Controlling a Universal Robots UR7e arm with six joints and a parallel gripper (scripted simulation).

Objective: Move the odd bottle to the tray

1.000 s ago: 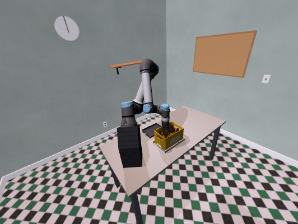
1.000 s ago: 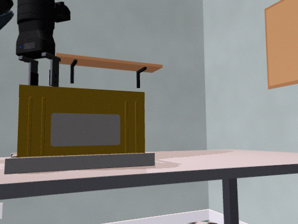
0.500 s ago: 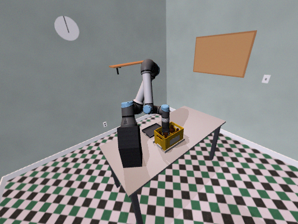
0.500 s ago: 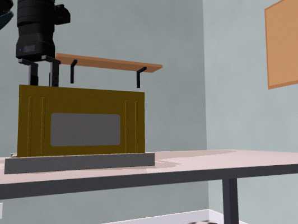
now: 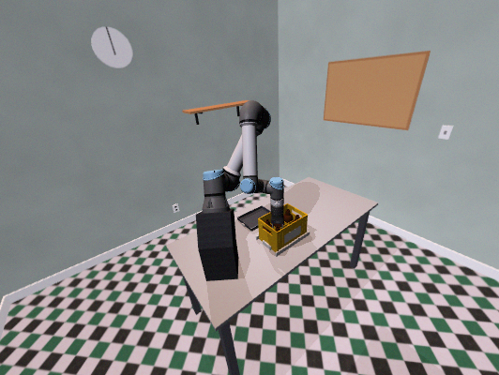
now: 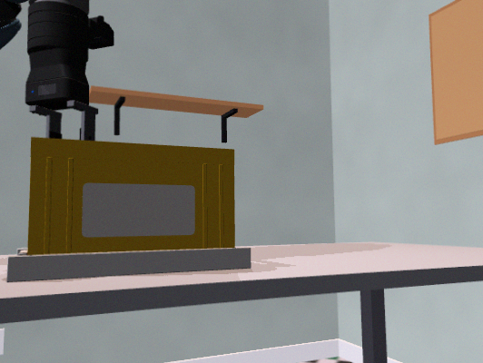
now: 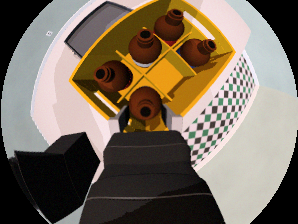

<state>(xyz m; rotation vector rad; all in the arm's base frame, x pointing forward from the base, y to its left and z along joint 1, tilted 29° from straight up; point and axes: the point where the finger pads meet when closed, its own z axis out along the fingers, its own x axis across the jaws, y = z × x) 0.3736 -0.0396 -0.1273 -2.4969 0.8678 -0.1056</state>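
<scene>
with black two-finger gripper (image 6: 71, 138) (image 7: 145, 111) fully open, holding nothing, risks wedging a fingertip on yellow slotted plastic crate (image 5: 282, 236) (image 6: 136, 165) (image 7: 175, 111) and tilting it; around brown round-shouldered bottle (image 7: 145, 104), standing inside, could close off-centre; can't tell whether odd-necked.

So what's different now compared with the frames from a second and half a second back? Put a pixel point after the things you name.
The gripper (image 6: 68, 136) (image 7: 145, 111) has come down a little, its fingertips now hidden behind the near wall of the yellow crate (image 5: 281, 238) (image 6: 136, 168). It is open, and nothing was taken hold of or let go. The crate and the tray (image 5: 255, 217) look unmoved.
</scene>
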